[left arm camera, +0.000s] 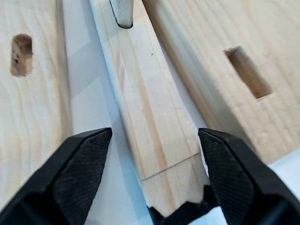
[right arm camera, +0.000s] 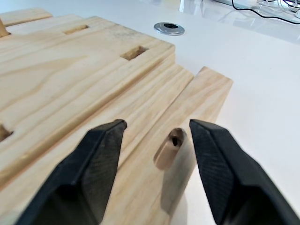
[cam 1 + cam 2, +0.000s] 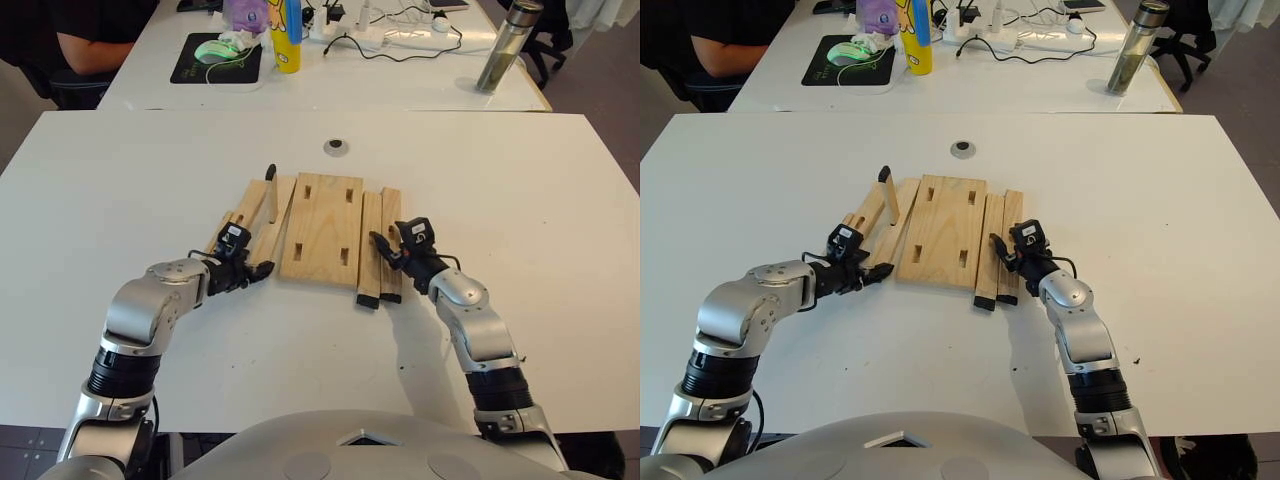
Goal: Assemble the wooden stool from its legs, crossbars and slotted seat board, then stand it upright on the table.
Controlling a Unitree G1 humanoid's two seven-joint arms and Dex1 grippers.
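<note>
The slotted seat board [image 3: 322, 228] lies flat mid-table. Two legs [image 3: 381, 245] lie side by side against its right edge. On its left lie more wooden pieces [image 3: 266, 228], with a short crossbar [image 3: 271, 193] sticking up from them. My left gripper [image 3: 256, 270] is open at the near end of a left piece [image 1: 150, 117], one finger [image 1: 79, 173] on each side, not gripping. My right gripper [image 3: 384, 250] hovers open over the outer right leg [image 2: 187, 108], straddling its mortise hole [image 2: 169, 145]. The seat board [image 2: 70, 61] is beside it.
A round metal grommet [image 3: 338, 148] sits in the table behind the wood. The adjoining table at the back holds a metal bottle [image 3: 504, 45], a yellow can [image 3: 288, 35], a mouse pad [image 3: 215, 57] and cables. White table surface extends to both sides and in front.
</note>
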